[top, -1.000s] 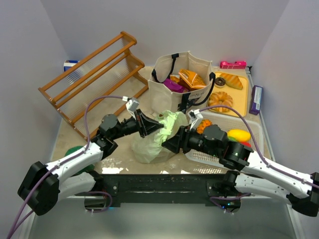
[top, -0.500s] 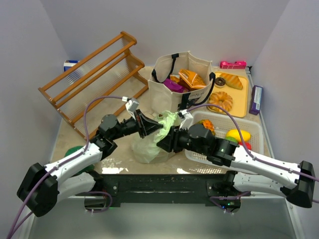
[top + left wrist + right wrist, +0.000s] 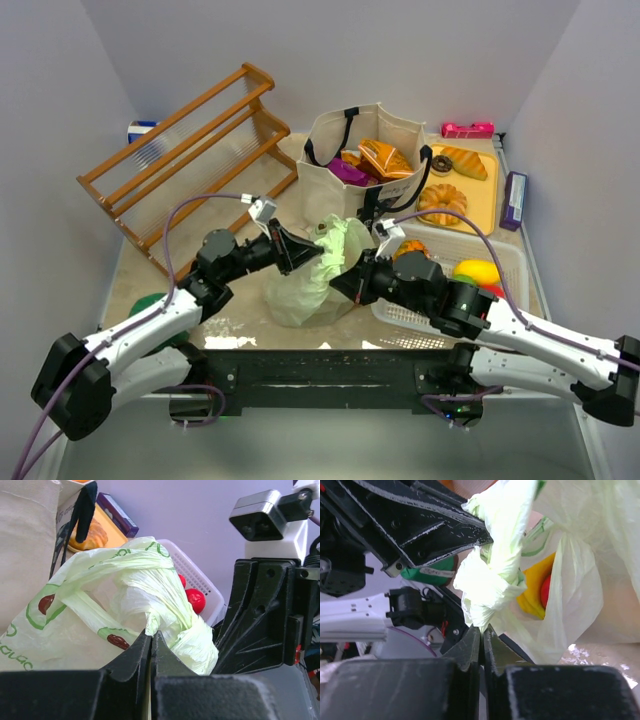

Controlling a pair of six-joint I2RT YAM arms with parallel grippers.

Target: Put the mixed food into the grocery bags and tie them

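Pinching green bag (image 3: 300, 295) handles, seemingly, in both jaws.

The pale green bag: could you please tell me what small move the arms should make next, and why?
Probably pull the ends apart to cinch the tie: the left fingers and right fingers are each shut on a twisted strip of the pale green bag.

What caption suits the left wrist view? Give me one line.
Left fingers shut on a twisted strand of the pale green bag, canvas tote beyond it.
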